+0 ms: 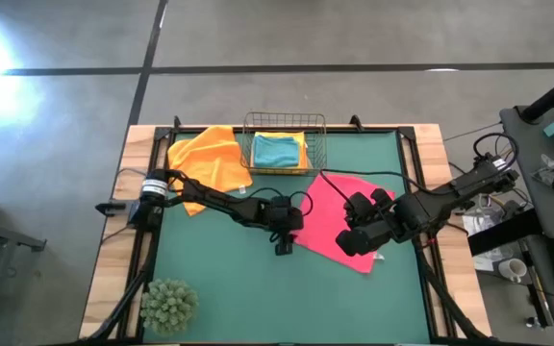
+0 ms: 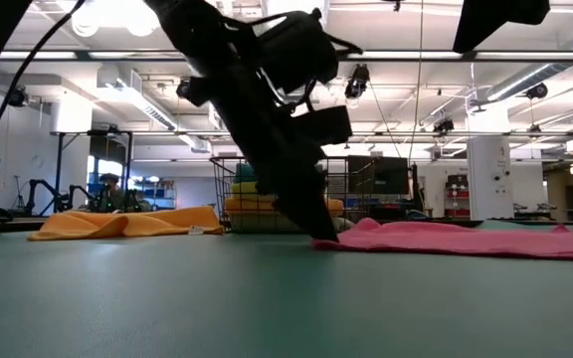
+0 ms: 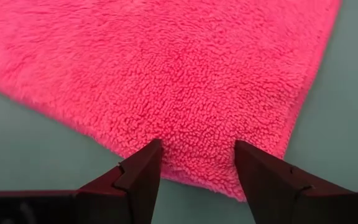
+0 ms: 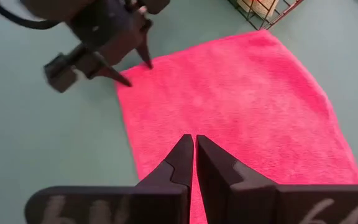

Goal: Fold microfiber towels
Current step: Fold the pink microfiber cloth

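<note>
A pink towel lies flat on the green mat, right of centre. My left gripper is open, with its fingertips down at the towel's left corner; it also shows in the low view. My right gripper is shut and empty, raised above the near part of the pink towel. An orange towel lies crumpled at the far left. A teal towel lies on a yellow one in the wire basket. My left gripper has its open fingertips over the pink towel's edge beside its left corner, one tip on either side of a short stretch of that edge. The fingers slant down from the table's left. The towel lies flat on the mat. I cannot tell whether the tips touch it.
The wire basket stands at the far edge, centre. A green spiky plant ball sits at the near left corner. Bare mat lies in front of the pink towel and to its left.
</note>
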`<state>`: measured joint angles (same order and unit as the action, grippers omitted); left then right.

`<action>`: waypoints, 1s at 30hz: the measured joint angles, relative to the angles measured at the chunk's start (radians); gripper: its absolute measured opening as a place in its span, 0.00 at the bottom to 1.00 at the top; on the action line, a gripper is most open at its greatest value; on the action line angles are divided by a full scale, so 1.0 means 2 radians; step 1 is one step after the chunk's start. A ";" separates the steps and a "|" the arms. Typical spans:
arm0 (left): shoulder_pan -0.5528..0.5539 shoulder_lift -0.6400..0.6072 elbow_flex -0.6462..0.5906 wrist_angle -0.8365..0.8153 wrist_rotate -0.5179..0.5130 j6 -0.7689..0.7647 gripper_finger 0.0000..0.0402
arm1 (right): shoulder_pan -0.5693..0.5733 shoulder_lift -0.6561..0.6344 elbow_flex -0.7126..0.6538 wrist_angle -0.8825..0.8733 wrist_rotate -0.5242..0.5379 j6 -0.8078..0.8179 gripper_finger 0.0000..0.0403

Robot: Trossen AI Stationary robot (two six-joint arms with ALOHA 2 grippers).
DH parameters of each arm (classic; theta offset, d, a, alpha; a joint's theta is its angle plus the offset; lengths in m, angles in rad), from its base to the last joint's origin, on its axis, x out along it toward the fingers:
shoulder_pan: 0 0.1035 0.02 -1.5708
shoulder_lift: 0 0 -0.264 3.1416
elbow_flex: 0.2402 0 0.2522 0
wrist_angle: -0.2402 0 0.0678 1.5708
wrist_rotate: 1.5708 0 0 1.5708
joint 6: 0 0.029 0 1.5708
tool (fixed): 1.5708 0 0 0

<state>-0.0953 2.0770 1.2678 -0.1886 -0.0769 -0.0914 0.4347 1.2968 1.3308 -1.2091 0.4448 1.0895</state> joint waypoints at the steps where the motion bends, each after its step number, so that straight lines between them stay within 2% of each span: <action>1: -0.006 -0.001 0.000 -0.007 0.003 0.000 0.47 | 0.000 0.000 0.000 0.000 -0.001 -0.001 0.03; 10: -0.073 -0.003 -0.003 -0.045 0.013 -0.009 0.47 | 0.000 0.000 0.000 0.000 -0.011 -0.021 0.03; 23: -0.151 -0.002 -0.002 -0.015 0.018 -0.180 0.47 | 0.001 0.000 0.004 0.004 -0.068 -0.099 0.03; 30: -0.176 -0.001 0.020 -0.015 0.001 -0.201 0.47 | 0.028 -0.008 0.015 0.005 -0.079 -0.149 0.03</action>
<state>-0.4477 2.0743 1.3074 -0.2193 -0.0748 -0.4927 0.4907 1.2814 1.3609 -1.2000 0.2870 0.7921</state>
